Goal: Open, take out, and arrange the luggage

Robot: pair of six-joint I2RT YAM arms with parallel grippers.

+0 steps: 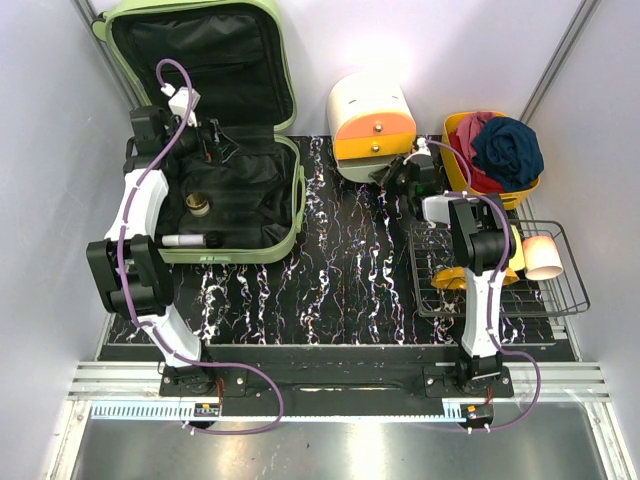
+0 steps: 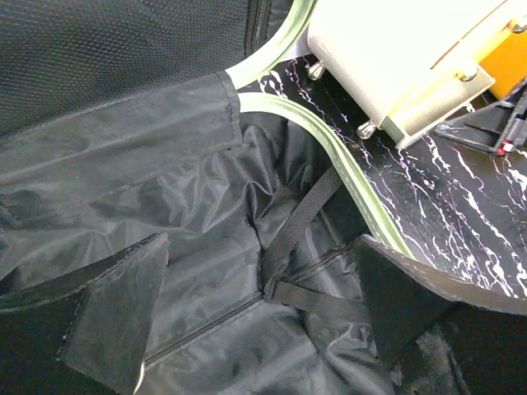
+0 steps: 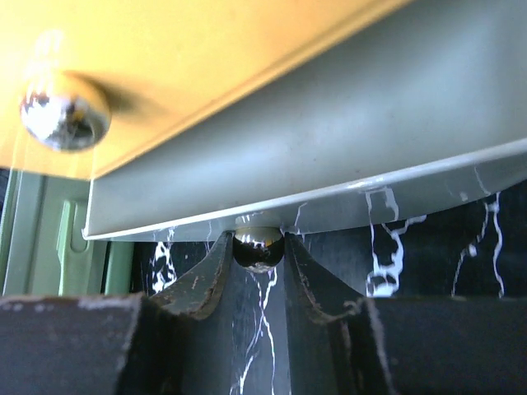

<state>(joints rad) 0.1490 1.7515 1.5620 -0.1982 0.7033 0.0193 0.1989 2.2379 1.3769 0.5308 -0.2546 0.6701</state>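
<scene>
The pale green suitcase (image 1: 240, 254) lies open at the left rear of the marbled black table (image 1: 350, 270), with its lid propped upright against the back wall. On its black lining (image 2: 123, 156) rest a round brass-topped item (image 1: 199, 205) and a white and black tube (image 1: 190, 240); the overhead view is too coarse to tell what either one is. The left gripper (image 2: 262, 243) reaches into the far part of the case, fingers spread wide with nothing between them, above a black strap (image 2: 300, 218).

Just right of the suitcase stands a cream and orange drawer box (image 1: 370, 115). The right gripper (image 3: 258, 243) sits at its lower front edge, its two fingers pinched on a small shiny knob (image 3: 258, 249) below the cream panel.

Further right, an orange bin (image 1: 452, 135) holds a dark blue cloth (image 1: 508, 150) and a red cloth (image 1: 475, 135). In front of it, a wire basket (image 1: 570, 290) holds a pale roll (image 1: 543, 257).
</scene>
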